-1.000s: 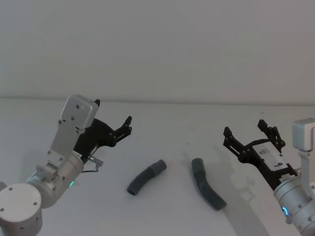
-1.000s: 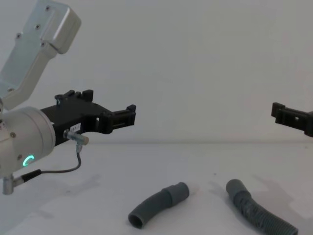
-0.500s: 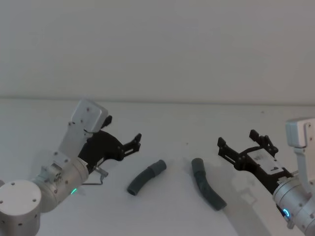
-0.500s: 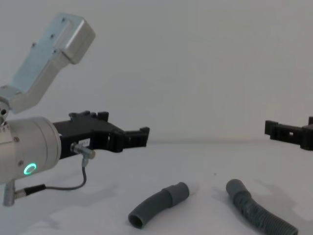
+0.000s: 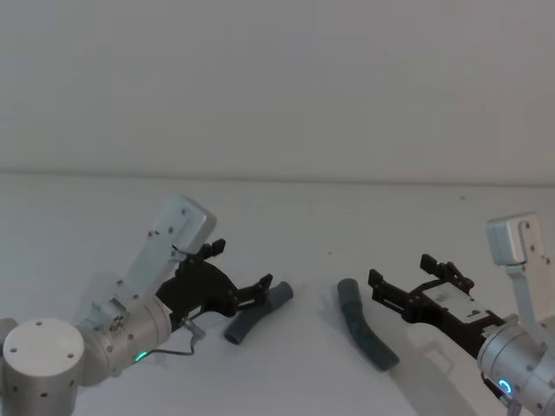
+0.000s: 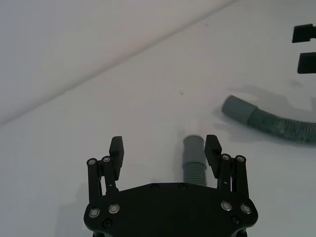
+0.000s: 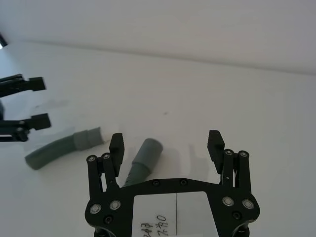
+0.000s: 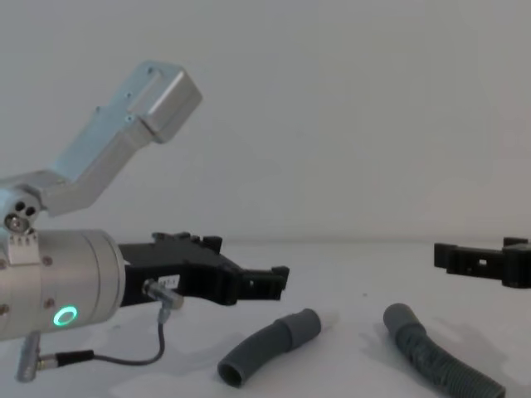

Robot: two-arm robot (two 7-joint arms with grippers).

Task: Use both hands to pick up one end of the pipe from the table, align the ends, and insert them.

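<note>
At the lower left of the head view, the left tool (image 5: 241, 267) hangs low over the white bench (image 5: 104, 217) with its prongs spread wide. One prong is just beside the cuff (image 5: 279, 293) of the short hose (image 5: 247, 319), which lies flat and curved at lower centre. Seen from the left wrist, this cuff sits nearer one prong than the other, so a squeeze from here would likely shove or roll the hose sideways before it is pinched, and the smooth cuff could slip out. Pinching the cuff itself might also cover the part that has to mate. Right of centre and apart from it lies the long hose (image 5: 368, 338), its own cuff (image 5: 349, 290) at the upper end. The right tool (image 5: 401, 270), at lower right, is likewise spread above it and holds nothing. A grip on the ribbed body far from that cuff would probably let the end sag and miss. With both cuffs near each other, the prongs could also clash.
</note>
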